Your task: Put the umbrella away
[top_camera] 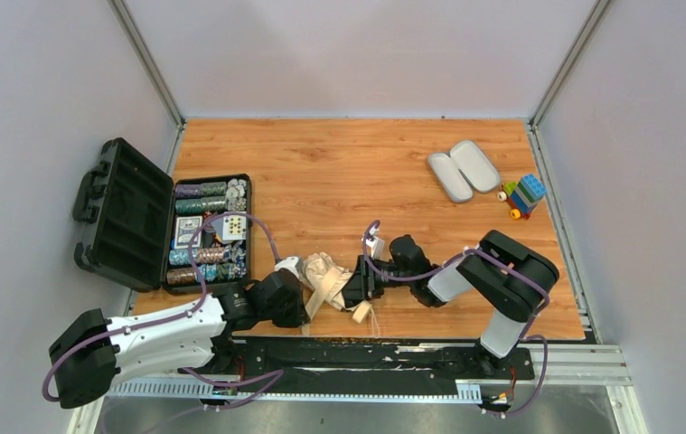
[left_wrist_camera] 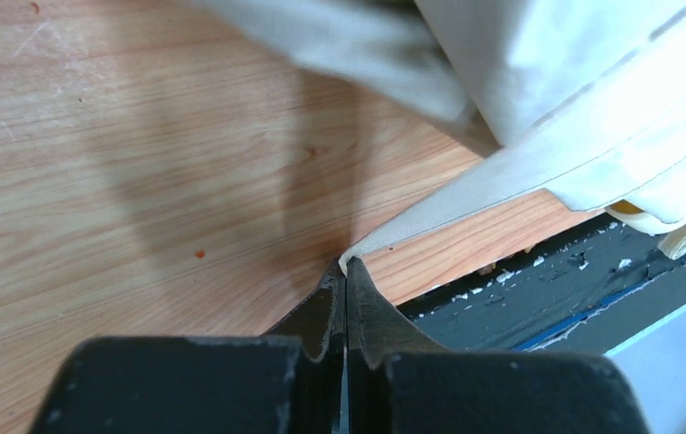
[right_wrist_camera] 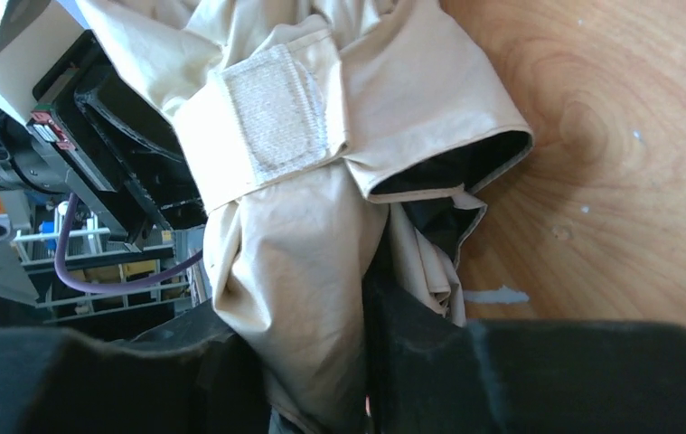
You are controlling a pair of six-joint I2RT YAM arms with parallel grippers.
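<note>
Reaching inward — left tool (left_wrist_camera: 346, 271), right tool (right_wrist_camera: 321, 380) pinching umbrella (top_camera: 325, 274)

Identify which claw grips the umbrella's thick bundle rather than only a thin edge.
The right claw: it clamps around the bunched beige umbrella. The left claw is pinched shut on only a thin strip of its fabric.
</note>
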